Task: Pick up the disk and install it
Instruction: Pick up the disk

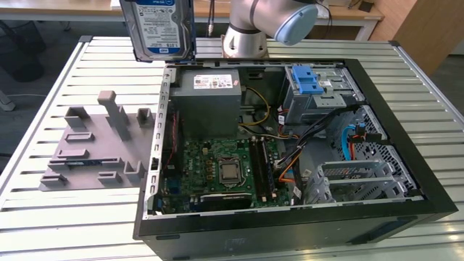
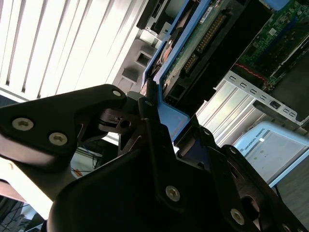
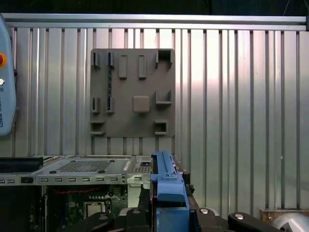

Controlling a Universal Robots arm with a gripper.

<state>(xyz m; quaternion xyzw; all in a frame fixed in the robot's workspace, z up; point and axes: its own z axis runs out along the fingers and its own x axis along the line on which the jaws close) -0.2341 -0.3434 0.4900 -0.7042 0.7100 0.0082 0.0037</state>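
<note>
The disk [image 1: 158,30] hangs upright in the air at the top of the exterior view, above the far corner of the open computer case [image 1: 406,136] on that view's left. It shows its blue-and-white label and silver body. In the second wrist view the gripper [image 2: 159,121] is shut on the disk [image 2: 193,43], its black fingers [image 2: 145,116] clamped on the blue rail, with the green circuit-board side and connector in sight. In the first wrist view the blue rail of the disk [image 3: 166,186] stands edge-on between the fingers of the gripper [image 3: 166,212].
The case lies open on a slatted metal table [image 1: 58,217]. It holds a grey power supply box [image 1: 210,92], a motherboard [image 1: 225,168] and a metal drive cage with a blue bracket [image 1: 308,81]. A grey fixture plate [image 1: 87,147] lies beside it. The arm's base [image 1: 246,38] stands behind.
</note>
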